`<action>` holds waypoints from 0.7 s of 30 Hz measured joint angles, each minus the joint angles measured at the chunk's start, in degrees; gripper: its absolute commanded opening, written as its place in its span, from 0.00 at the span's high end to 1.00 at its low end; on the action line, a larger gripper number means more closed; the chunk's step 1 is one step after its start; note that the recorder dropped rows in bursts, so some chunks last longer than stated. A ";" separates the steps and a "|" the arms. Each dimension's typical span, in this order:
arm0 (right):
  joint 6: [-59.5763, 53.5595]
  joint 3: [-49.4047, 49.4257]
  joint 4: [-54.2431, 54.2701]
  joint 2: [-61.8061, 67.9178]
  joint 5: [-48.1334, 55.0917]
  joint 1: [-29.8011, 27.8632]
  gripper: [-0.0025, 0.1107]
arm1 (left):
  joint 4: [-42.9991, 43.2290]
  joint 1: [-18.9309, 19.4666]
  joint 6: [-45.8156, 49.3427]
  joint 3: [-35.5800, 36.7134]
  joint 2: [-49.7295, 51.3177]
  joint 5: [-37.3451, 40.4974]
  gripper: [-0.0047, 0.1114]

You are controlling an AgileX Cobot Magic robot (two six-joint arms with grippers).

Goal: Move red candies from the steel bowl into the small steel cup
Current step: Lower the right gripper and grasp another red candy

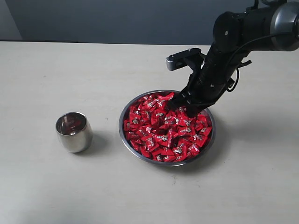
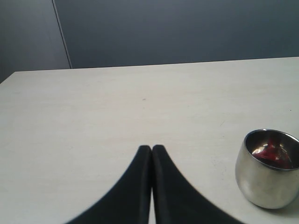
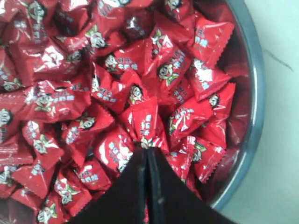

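- Right gripper [image 3: 147, 150]: I read the jaws as fully together, no gap between the black fingers. The tips sit down in the candies [image 3: 51, 100] and touch the crimped end of one of them. I cannot tell whether that end is pinched or only touched.
- In the exterior view, the right gripper [image 1: 181, 106] enters the heap on the bowl's far right side, with the arm angled down from the upper right.
- Left gripper [image 2: 152, 149]: jaws pressed together, holding nothing, above bare table.
- Markings: each red wrapper carries a cartoon face and white and silver characters. I cannot read the characters. I see no writing on the bowl or the cup.
- Candies [image 1: 163, 133]: heaped in the bowl [image 1: 122, 122] and filling it almost to the rim.
- The bowl's rim [image 3: 256, 93] runs close beside the right gripper.
- Cup [image 1: 73, 132]: upright on the table, left of the bowl and apart from it, well away from the right gripper.
- In the left wrist view, the cup [image 2: 264, 179] stands near the left gripper. Red shows inside it; I cannot tell candy from reflection.
- Surface: a pale, matte table [image 1: 56, 74] with faint grain.
- Room: a plain dark blue-grey wall [image 1: 117, 21] behind the table's far edge.
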 measured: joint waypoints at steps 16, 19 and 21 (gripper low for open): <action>-0.46 0.00 3.06 0.00 -0.96 0.00 0.63 | 0.00 0.00 0.00 0.00 0.00 0.00 0.96; -0.46 0.00 3.06 0.24 -1.70 0.00 0.63 | 0.00 0.00 0.00 0.00 0.00 0.00 0.96; -0.35 -0.49 2.95 1.05 -1.70 0.00 0.63 | 0.00 0.00 0.00 0.00 0.00 0.00 0.96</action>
